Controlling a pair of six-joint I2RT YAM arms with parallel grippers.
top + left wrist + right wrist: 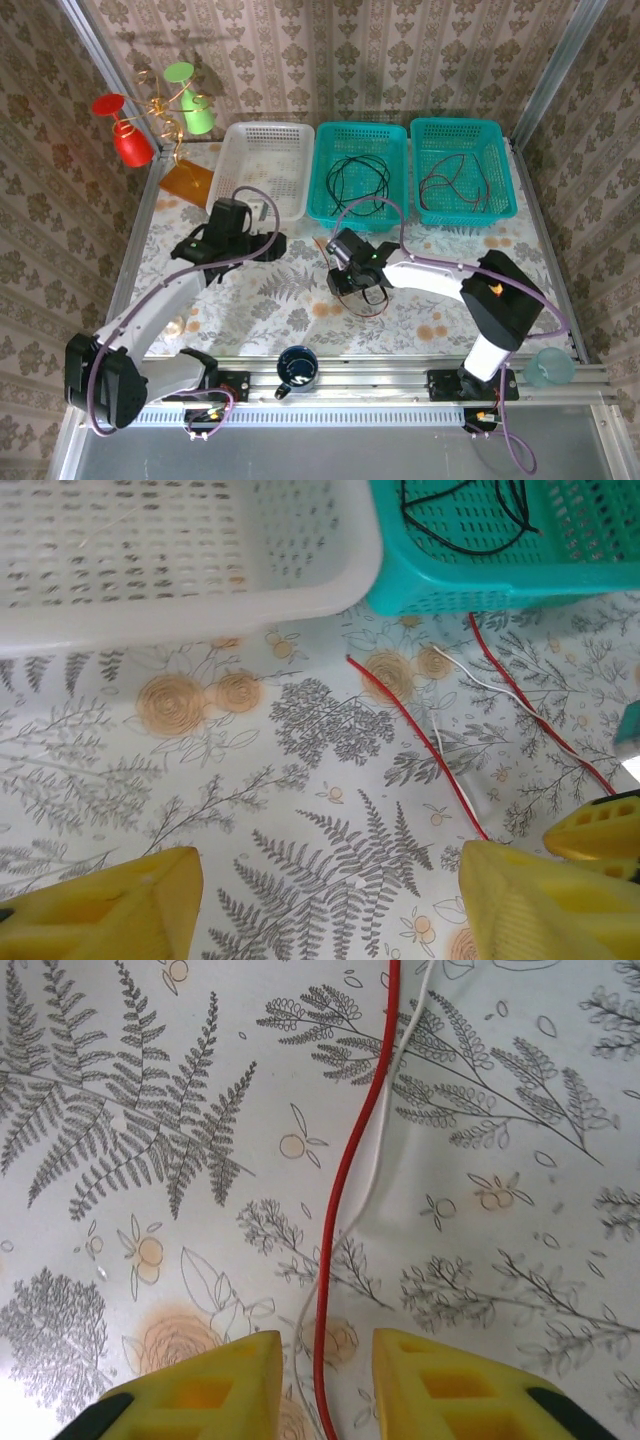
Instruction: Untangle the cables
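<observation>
At the bottom of the top view, a dark mug [297, 367] sits by the metal rail. Mid-frame on the fern-printed bench [280, 300], the right pincer [327, 1345] is narrow, straddling the red cable [345, 1180] beside a white cable [385, 1110] without pinching it. The left pincer [328, 850] gapes wide, holding nothing. Higher up stand a white basket [308, 170] and two teal baskets [355, 217] holding a black cable [358, 180] and a dark red cable [455, 185], against damask wallpaper [400, 60].

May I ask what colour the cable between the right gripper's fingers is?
The cable is red; the right wrist view shows it best.
</observation>
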